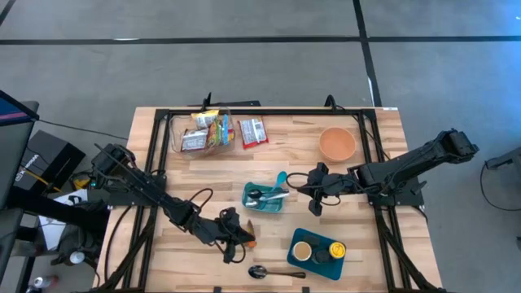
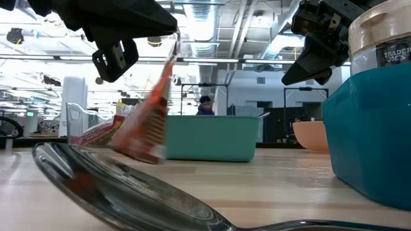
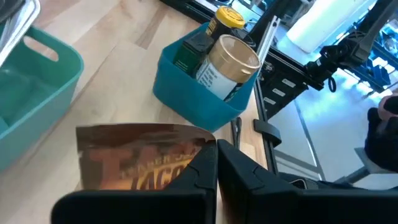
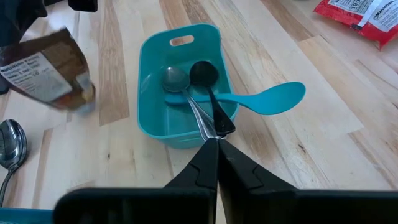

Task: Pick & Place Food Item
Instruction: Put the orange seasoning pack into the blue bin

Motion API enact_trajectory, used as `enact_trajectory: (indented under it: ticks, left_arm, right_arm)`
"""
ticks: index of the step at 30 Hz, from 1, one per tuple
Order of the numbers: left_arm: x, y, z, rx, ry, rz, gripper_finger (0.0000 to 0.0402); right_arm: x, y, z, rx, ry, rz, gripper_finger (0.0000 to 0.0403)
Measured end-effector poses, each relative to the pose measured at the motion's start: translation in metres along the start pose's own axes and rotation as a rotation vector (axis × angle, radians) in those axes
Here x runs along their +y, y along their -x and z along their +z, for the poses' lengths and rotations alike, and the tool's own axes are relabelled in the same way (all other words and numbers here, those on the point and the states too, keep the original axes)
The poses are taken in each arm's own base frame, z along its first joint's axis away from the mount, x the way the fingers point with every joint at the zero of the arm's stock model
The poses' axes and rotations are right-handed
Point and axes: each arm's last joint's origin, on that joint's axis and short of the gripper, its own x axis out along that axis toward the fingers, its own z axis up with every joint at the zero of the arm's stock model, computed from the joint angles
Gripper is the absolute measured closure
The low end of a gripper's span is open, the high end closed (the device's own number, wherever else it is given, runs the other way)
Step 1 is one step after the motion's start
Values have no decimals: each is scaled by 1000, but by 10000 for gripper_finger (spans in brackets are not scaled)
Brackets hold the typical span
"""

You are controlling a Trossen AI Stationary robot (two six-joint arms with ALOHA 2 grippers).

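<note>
Item: snack pouch (image 3: 140,155), light, crinkly, limp; we pinch top edge in left tool (image 3: 216,163). Right tool (image 4: 217,155) closed, empty, above utensil bin (image 4: 152,121).

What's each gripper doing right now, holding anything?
Left gripper: shut on the brown snack packet, lifted beside the teal utensil bin.
Right gripper: shut, empty, above that bin.

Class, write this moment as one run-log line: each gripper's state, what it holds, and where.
left gripper: shut on snack packet, near blue jar bin | right gripper: shut, empty, above teal utensil bin
</note>
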Motion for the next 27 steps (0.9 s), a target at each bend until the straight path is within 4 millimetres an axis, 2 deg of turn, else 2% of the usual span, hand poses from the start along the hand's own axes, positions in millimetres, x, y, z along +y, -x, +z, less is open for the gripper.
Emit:
enact_trajectory:
  ticks: [10, 23, 27]
  left_arm:
    - [13, -6, 10, -26, -15, 45, 401]
    - [18, -8, 15, -38, -10, 59, 401]
    - [21, -10, 21, -68, -61, 57, 401]
  right_arm:
    - [0, 0, 0, 0, 1, 0, 402]
    - [0, 0, 0, 0, 0, 0, 402]
    - [0, 0, 0, -4, -1, 2, 402]
